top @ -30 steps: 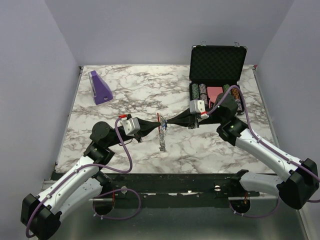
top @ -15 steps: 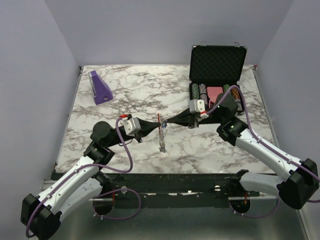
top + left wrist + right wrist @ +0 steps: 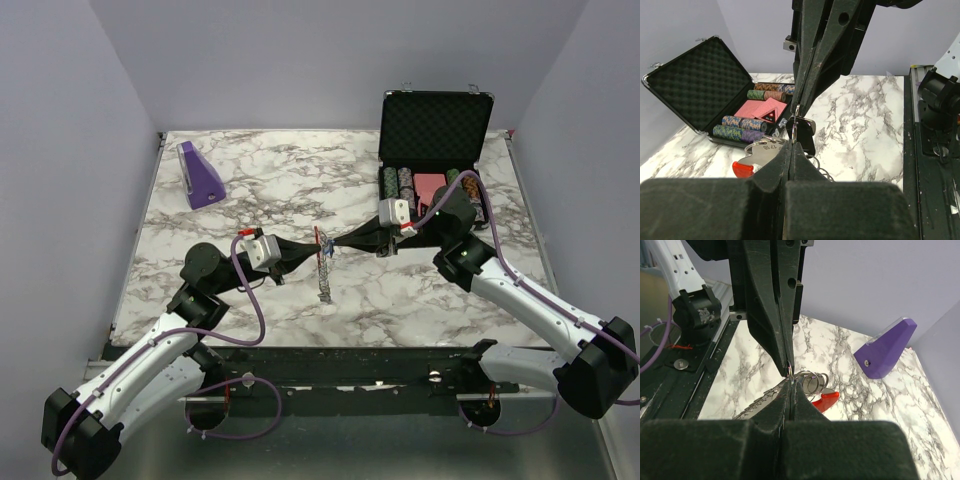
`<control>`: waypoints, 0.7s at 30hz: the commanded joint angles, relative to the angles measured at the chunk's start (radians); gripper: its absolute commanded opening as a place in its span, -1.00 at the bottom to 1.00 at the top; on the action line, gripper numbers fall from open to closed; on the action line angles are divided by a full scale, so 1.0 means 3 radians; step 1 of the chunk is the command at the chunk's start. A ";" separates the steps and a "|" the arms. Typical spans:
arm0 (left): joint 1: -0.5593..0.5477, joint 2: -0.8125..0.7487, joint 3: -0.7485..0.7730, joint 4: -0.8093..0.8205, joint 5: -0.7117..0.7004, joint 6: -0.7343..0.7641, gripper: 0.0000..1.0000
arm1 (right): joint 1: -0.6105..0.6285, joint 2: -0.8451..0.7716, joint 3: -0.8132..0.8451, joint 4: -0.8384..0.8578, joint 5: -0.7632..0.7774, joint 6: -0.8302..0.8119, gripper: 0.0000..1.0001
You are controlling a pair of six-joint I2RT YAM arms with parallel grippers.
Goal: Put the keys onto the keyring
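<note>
Red-clipped keyring [image 3: 323, 268] pinched mid-frame in the top view, tip to tip, between left gripper [image 3: 315, 247] and right gripper [image 3: 331, 246]. Both clamped fully shut on thin metal, strap dangling below. Hold both grips firm, turn slowly, and feed keys [image 3: 804, 131] along the ring without tugging.

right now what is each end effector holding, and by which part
Both pinch the keyring at a thin metal ring, left end effector and right end effector tip to tip.
</note>
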 commanded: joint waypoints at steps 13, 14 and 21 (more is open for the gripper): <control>-0.0020 -0.0031 0.0067 0.0184 0.0012 -0.0035 -1.00 | 0.0011 0.0000 0.0071 0.0048 -0.0078 0.0007 -0.99; -0.0020 -0.0021 0.0067 0.0189 0.0007 -0.0035 -1.00 | 0.0016 -0.0005 0.0071 0.0053 -0.0078 0.0007 -0.99; -0.0020 -0.0006 0.0067 0.0214 0.0017 -0.0035 -1.00 | 0.0021 0.0000 0.0071 0.0063 -0.0083 0.0023 -0.99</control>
